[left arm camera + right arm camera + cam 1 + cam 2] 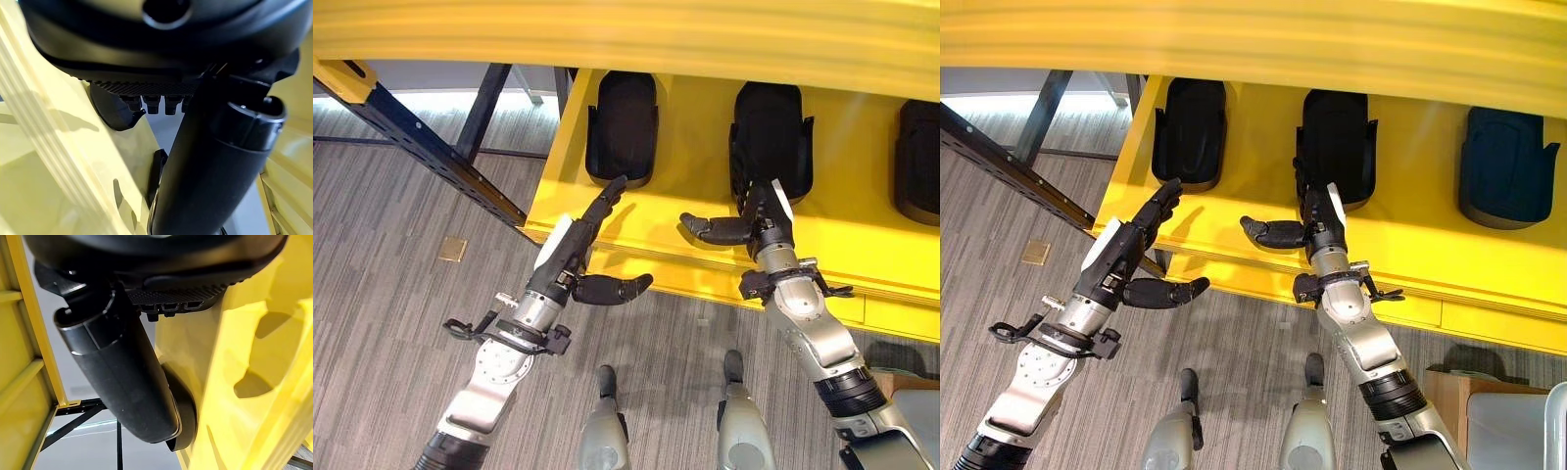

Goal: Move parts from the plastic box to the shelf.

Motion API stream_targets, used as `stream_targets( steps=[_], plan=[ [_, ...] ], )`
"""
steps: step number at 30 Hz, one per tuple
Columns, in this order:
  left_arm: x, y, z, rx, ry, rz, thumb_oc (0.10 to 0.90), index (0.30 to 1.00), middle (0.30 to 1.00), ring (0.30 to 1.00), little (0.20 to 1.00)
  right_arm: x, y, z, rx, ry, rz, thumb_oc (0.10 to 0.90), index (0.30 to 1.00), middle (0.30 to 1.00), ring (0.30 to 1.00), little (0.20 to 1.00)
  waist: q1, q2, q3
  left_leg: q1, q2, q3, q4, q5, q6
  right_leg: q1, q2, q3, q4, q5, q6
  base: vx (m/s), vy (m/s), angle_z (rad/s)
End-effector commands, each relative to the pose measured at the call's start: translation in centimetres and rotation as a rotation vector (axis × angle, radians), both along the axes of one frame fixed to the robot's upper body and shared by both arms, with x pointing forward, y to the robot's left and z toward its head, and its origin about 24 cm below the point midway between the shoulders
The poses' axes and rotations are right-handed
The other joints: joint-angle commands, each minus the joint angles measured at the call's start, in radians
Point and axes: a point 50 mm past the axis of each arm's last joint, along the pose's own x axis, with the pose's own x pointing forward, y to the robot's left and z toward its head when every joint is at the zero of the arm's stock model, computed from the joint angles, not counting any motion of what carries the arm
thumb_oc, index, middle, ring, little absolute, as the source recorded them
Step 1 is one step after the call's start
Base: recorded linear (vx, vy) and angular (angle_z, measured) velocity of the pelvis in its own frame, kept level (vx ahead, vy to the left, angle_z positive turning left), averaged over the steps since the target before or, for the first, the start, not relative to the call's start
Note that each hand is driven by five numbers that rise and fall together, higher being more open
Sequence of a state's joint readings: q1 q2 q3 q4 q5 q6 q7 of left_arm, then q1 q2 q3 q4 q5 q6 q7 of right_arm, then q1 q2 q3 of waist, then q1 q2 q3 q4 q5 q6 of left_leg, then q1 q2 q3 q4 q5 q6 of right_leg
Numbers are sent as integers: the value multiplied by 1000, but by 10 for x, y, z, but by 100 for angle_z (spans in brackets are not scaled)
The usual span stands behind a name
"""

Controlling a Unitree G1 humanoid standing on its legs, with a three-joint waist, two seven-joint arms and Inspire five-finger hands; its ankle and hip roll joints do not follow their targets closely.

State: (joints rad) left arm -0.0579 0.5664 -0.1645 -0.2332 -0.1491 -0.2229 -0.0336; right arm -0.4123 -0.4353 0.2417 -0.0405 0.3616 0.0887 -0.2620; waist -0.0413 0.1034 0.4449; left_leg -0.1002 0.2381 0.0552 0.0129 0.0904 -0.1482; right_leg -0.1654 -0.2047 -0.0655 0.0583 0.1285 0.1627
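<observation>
Gaps btwn black parts (623, 127) on yellow shelf (862, 235) free.

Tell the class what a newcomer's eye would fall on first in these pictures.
The bright yellow shelf across the top, with three black parts standing in a row on it. Before it, both dark hands reach out open: the left hand by the shelf's left end, the right hand just below the middle part.

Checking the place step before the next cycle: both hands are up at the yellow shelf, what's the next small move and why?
Probably reach the right hand in to grasp the middle black part on the yellow shelf. The left hand and right hand are open and hold nothing, and three black parts already sit on its flat surface, so the right hand is free to take hold of one.
</observation>
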Motion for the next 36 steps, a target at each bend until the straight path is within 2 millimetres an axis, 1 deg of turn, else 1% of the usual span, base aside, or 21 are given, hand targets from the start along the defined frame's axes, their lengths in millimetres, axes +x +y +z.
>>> stream_targets(
  steps=[1,4,5,6,8,10,12,13,14,15,17,19,23,25,28,30,32,33,35,36],
  plan=[
    [-5,-5,36,-27,-206,-33,900,1000,1000,1000,1000,-14,23,69,62,-345,90,900,1000,1000,1000,1000,1,-35,-60,7,14,24,-8,9,41,17,34,36,162,-188,-80,0,0,0],
    [-4,-6,34,-30,-200,-30,900,1000,1000,1000,1000,-14,20,71,39,-374,28,900,1000,1000,1000,1000,1,-35,-63,8,13,22,-6,8,41,20,35,36,162,-189,-81,0,0,0],
    [-4,-6,34,-31,-198,-26,900,1000,1000,1000,1000,-15,16,74,-13,-445,-67,900,1000,1000,1000,1000,0,-34,-63,9,14,22,-7,8,41,20,34,36,162,-188,-81,0,0,0],
    [-4,-6,33,-32,-197,-25,900,1000,1000,1000,1000,-16,15,75,-19,-457,-84,900,1000,1000,1000,1000,-1,-33,-64,9,14,22,-8,8,41,20,34,36,161,-188,-81,0,0,0],
    [-4,-6,34,-44,-198,-16,900,1000,1000,1000,1000,-22,7,82,-97,-566,-187,900,1000,1000,1000,1000,-8,-30,-64,6,12,22,-7,6,40,16,35,41,161,-187,-80,4,36,0],
    [-4,-7,33,-48,-200,-10,900,1000,1000,1000,1000,-25,4,85,-125,-615,-236,900,1000,1000,1000,1000,-11,-27,-64,7,10,24,-10,5,42,14,36,45,161,-187,-80,1,49,-1],
    [-3,-9,33,-66,-196,-4,900,1000,1000,1000,1000,-33,-2,94,-206,-732,-361,900,1000,1000,1000,1000,-19,-18,-62,9,6,28,-12,3,43,13,36,50,159,-187,-81,2,79,-4],
    [-3,-10,33,-70,-196,-1,900,1000,1000,1000,1000,-35,-3,97,-223,-757,-384,900,1000,1000,1000,1000,-22,-15,-62,10,4,29,-14,3,43,12,36,52,159,-187,-81,4,67,-7],
    [-3,-11,33,-71,-196,-1,900,1000,1000,1000,1000,-36,-3,97,-237,-770,-392,900,1000,1000,1000,1000,-22,-13,-63,11,4,30,-15,3,43,11,36,54,159,-187,-80,3,89,-9],
    [-4,-12,33,-83,-197,-2,900,1000,1000,1000,1000,-41,-4,104,-273,-838,-418,900,1000,1000,1000,1000,-27,-3,-63,13,-1,31,-19,2,44,9,36,58,158,-188,-81,0,85,-9],
    [-4,-14,33,-94,-200,-3,900,1000,1000,1000,1000,-44,-4,110,-297,-889,-445,900,1000,1000,1000,1000,-27,5,-63,14,-5,32,-21,2,44,8,34,61,157,-188,-81,-1,77,-7],
    [-5,-16,33,-109,-198,-15,900,1000,1000,1000,1000,-49,-2,120,-346,-969,-464,900,1000,1000,1000,1000,-24,18,-65,17,-12,29,-23,1,44,9,31,60,157,-191,-83,3,71,-3],
    [-6,-18,33,-120,-191,-38,900,1000,1000,1000,1000,-50,5,133,-384,-1042,-427,900,1000,1000,1000,1000,-14,31,-69,23,-18,23,-29,3,44,15,24,55,155,-193,-84,4,32,-1],
    [-6,-19,32,-124,-188,-47,900,1000,1000,1000,1000,-55,12,140,-418,-1103,-388,900,1000,1000,1000,1000,-9,34,-73,24,-19,18,-30,5,40,17,22,51,156,-194,-84,0,0,0],
    [-7,-19,32,-133,-178,-59,900,1000,1000,1000,1000,-60,19,145,-472,-1137,-354,900,1000,1000,1000,1000,-3,37,-80,26,-20,14,-29,5,37,22,19,45,156,-198,-84,10,13,1],
    [-8,-18,31,-152,-159,-64,900,1000,1000,1000,1000,-61,22,147,-516,-1124,-316,900,1000,1000,1000,1000,-1,35,-85,30,-18,13,-31,6,34,28,18,42,154,-198,-85,43,57,3],
    [-7,-12,24,-235,-69,-54,900,1000,1000,1000,1000,-58,19,138,-580,-1004,-244,900,1000,1000,1000,1000,-1,28,-99,39,-15,13,-38,7,30,39,13,34,147,-197,-81,61,76,2],
    [-7,-11,22,-248,-56,-50,900,1000,1000,1000,1000,-58,18,136,-584,-986,-232,900,1000,1000,1000,1000,-3,26,-102,41,-14,14,-39,7,30,41,12,33,146,-196,-80,58,53,4],
    [-6,-5,11,-297,32,-30,900,1000,1000,1000,1000,-59,9,119,-600,-896,-211,900,1000,1000,1000,1000,-11,10,-116,54,-8,23,-47,9,28,55,9,30,134,-189,-75,76,47,4],
    [-7,1,5,-338,80,-5,900,1000,1000,1000,1000,-63,-1,107,-580,-845,-203,900,1000,1000,1000,1000,-21,-2,-125,61,-1,28,-51,9,26,62,9,30,125,-182,-71,58,44,8]
  ],
)
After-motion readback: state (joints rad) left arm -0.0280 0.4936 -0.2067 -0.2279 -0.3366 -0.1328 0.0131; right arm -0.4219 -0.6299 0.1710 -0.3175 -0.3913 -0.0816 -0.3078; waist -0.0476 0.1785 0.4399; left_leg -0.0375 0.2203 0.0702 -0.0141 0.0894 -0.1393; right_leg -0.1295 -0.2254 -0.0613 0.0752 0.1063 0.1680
